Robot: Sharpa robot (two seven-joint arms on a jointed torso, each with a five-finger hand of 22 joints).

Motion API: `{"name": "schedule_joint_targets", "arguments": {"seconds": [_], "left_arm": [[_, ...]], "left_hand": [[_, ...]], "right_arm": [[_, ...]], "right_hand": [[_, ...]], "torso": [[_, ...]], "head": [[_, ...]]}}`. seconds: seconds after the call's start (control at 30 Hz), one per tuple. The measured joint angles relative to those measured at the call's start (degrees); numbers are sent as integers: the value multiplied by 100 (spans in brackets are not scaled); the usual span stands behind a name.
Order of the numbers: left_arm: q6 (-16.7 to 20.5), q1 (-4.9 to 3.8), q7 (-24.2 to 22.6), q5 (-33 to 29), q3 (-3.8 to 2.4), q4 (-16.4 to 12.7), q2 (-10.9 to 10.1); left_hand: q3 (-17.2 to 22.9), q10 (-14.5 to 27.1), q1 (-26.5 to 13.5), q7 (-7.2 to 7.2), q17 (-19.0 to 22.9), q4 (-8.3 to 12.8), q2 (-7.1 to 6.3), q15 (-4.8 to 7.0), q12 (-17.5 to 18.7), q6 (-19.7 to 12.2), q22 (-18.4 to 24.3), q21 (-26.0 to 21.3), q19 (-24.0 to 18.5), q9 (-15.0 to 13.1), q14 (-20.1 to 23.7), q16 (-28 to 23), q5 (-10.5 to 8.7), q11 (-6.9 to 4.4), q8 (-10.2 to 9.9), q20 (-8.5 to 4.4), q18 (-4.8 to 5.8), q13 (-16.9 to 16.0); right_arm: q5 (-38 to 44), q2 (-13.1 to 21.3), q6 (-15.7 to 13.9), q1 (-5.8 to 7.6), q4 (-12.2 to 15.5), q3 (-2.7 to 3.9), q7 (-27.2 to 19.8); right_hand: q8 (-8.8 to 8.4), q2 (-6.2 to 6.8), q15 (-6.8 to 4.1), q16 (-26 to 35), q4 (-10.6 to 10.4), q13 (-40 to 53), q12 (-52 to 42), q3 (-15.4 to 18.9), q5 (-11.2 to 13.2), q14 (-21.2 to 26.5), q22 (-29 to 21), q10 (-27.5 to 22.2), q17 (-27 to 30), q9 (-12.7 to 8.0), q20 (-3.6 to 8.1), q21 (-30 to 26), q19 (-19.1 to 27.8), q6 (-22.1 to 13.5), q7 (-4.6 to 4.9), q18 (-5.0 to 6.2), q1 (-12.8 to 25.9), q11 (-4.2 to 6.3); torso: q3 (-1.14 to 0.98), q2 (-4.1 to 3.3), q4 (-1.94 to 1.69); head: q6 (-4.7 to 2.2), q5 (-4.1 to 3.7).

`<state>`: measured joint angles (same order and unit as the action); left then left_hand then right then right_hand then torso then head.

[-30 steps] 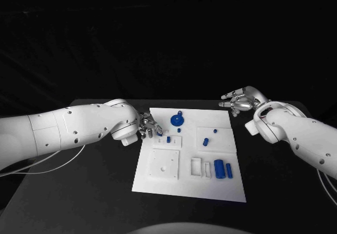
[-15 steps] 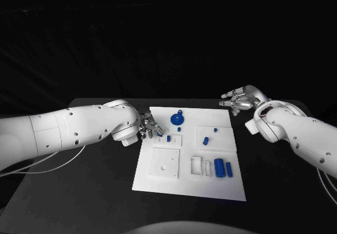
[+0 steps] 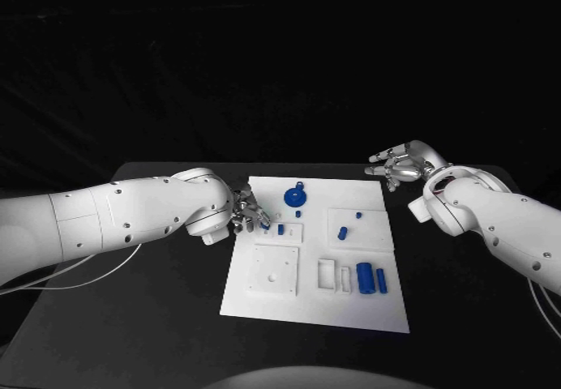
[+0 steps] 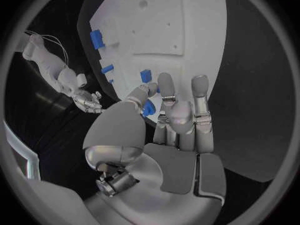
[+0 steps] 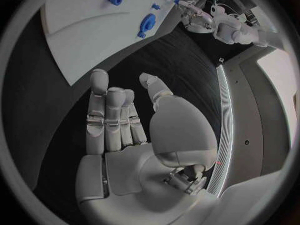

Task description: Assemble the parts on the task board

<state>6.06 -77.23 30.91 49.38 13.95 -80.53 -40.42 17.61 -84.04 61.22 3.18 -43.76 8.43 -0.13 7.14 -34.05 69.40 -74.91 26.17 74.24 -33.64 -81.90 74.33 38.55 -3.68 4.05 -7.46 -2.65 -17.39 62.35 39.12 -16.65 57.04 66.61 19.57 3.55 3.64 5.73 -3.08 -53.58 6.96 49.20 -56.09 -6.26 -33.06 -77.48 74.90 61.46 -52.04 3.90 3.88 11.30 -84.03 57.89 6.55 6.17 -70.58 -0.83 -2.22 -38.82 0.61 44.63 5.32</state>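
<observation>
Head view: silver left hand hovered at the white plastic task board's left edge, pinching a small blue part. Left wrist view: part sat between thumb and fingers. Right wrist view: right hand was empty, fingers apart, farther off over the black worktop.

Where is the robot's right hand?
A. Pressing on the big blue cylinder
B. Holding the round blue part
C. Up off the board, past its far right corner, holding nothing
C: the right hand hangs past the far right corner of the task board, fingers apart and empty.
</observation>
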Motion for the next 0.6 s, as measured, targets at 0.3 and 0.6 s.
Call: {"name": "schedule_joint_targets", "arguments": {"seconds": [0.3,0.6], "left_arm": [[-17,16,19,11,0,-7,-26],[-68,42,42,18,0,-16,-35]], "left_hand": [[0,0,0,0,0,0,0,-9,-23,0,0,0,-21,-1,-9,22,-3,0,-10,21,1,0],[0,0,0,0,0,0,0,-9,-23,0,-4,0,-21,-2,-11,22,-24,0,-24,21,1,-1]], "right_arm": [[0,1,0,-1,-2,0,-1],[0,-1,1,-1,-4,0,-1]], "right_hand": [[0,0,0,0,0,1,0,0,0,0,0,0,0,0,0,0,0,0,0,0,0,0],[0,0,0,0,0,1,0,0,0,0,0,0,0,0,0,0,0,0,0,0,0,0]], "torso": [[-1,1,0],[1,2,-1]], "head": [[10,12],[5,18]]}}
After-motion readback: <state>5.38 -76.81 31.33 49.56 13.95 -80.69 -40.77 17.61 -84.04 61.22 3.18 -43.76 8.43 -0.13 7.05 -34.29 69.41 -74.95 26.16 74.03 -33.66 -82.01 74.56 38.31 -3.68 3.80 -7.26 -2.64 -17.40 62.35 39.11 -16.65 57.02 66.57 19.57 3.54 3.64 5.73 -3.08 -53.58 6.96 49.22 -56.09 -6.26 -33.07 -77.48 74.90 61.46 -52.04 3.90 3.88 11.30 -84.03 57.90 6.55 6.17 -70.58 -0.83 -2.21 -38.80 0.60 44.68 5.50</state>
